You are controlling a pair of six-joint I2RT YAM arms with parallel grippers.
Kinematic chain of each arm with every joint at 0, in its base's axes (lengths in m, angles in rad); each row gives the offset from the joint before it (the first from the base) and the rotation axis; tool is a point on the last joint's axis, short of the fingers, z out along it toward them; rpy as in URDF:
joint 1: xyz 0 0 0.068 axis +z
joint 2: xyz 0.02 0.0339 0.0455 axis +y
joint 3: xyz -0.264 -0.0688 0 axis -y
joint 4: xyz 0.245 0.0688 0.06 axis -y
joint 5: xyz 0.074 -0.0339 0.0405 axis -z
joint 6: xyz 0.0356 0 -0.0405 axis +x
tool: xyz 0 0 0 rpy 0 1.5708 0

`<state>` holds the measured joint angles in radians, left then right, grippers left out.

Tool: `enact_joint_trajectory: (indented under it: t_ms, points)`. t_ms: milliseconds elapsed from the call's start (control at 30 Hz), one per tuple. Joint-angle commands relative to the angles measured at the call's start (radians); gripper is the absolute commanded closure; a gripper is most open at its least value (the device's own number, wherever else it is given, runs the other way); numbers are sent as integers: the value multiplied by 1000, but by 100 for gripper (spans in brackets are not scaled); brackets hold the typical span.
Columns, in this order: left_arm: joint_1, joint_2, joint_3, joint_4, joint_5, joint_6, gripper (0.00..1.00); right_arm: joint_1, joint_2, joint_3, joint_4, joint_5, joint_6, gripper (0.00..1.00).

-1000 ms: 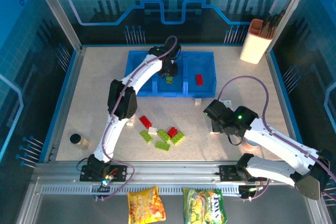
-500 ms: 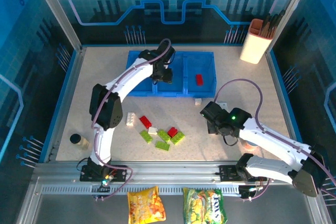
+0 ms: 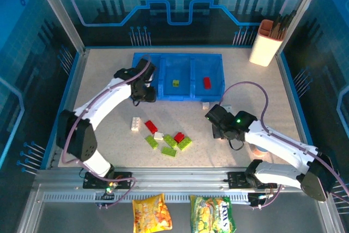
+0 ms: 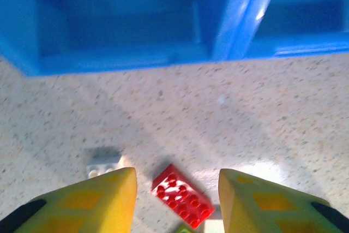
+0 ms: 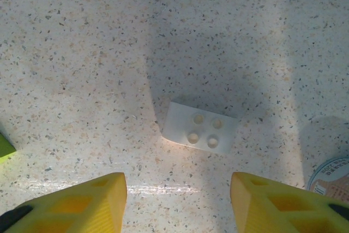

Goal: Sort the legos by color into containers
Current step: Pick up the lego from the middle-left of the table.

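- left gripper (image 4: 175,177) hangs just in front of the blue tray (image 3: 180,56), fingers parted, holding nothing; a red brick (image 4: 182,196) lies below on the table (image 3: 185,115).
- right gripper (image 5: 177,181) stands parted and empty over a white brick (image 5: 200,126).
- a green brick (image 3: 175,83) sits in the tray's middle compartment and a second red brick (image 3: 207,82) in the right one.

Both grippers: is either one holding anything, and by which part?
Nothing is held: the left gripper and the right gripper both stand open and empty.
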<state>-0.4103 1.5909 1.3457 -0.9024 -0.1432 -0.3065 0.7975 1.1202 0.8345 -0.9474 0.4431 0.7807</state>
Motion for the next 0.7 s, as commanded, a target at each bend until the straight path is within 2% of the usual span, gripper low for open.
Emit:
enact_joint_trajectory:
  t_ms: [0, 200, 667]
  points:
    - [31, -74, -100, 2, 35, 7, 55, 3, 10, 8, 9, -15, -16, 46]
    - [75, -137, -249, 19, 63, 9, 54, 3, 19, 6, 13, -27, -22, 46]
    - [94, -66, -376, 86, 58, -11, 50, 15, 44, -2, 25, -43, -31, 46]
